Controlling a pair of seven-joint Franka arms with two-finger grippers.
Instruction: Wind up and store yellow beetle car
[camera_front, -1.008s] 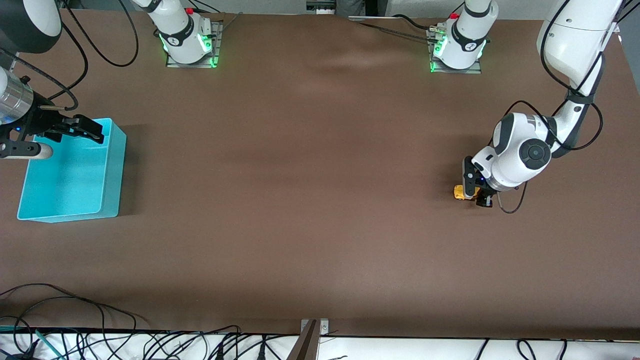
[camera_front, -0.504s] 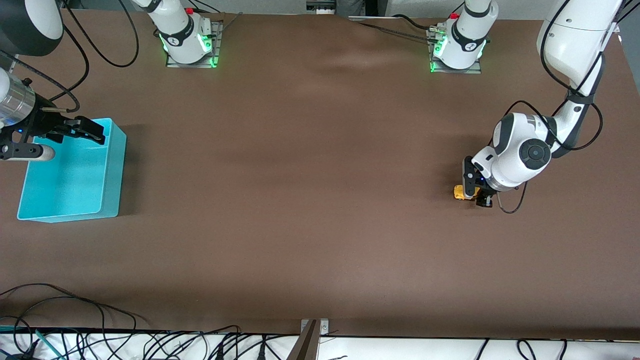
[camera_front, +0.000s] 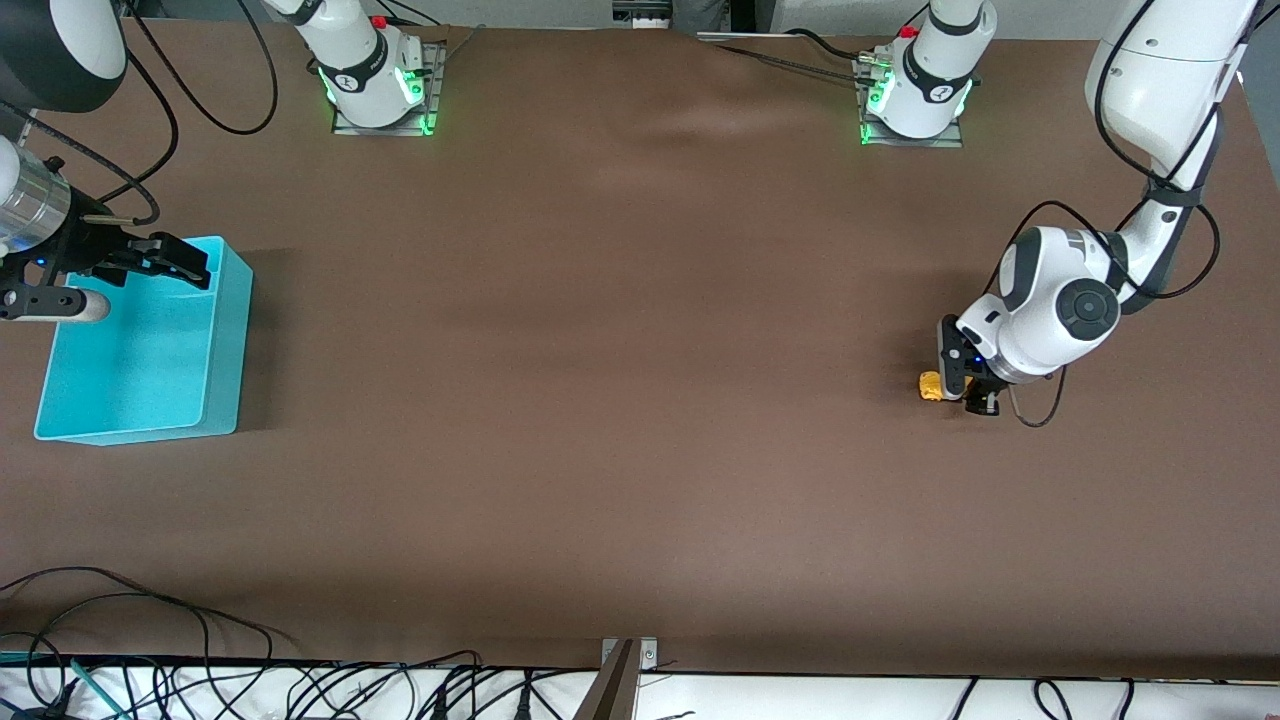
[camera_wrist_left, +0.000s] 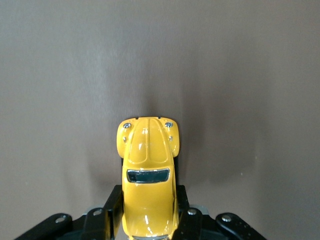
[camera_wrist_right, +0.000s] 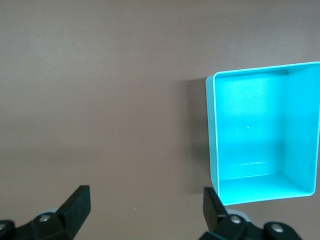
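Observation:
The yellow beetle car (camera_front: 930, 385) is down at the brown table surface, toward the left arm's end. My left gripper (camera_front: 958, 386) is shut on it. In the left wrist view the car (camera_wrist_left: 147, 165) points away from the wrist, and the black fingers (camera_wrist_left: 114, 205) press on both flanks of its rear half. The rear end and wheels are hidden. My right gripper (camera_front: 185, 262) waits open in the air at the turquoise bin (camera_front: 225, 330). In the right wrist view, bare table shows between the fingers of the right gripper (camera_wrist_right: 145, 200), with the bin (camera_wrist_right: 212, 140) just beside them.
The turquoise bin stands toward the right arm's end of the table with nothing visible inside. Cables (camera_front: 150, 620) trail along the table edge nearest the front camera. Both arm bases (camera_front: 375, 75) stand along the farthest edge.
My left gripper has slid a short way toward the left arm's end of the table, taking the yellow car with it. The right gripper has barely moved.

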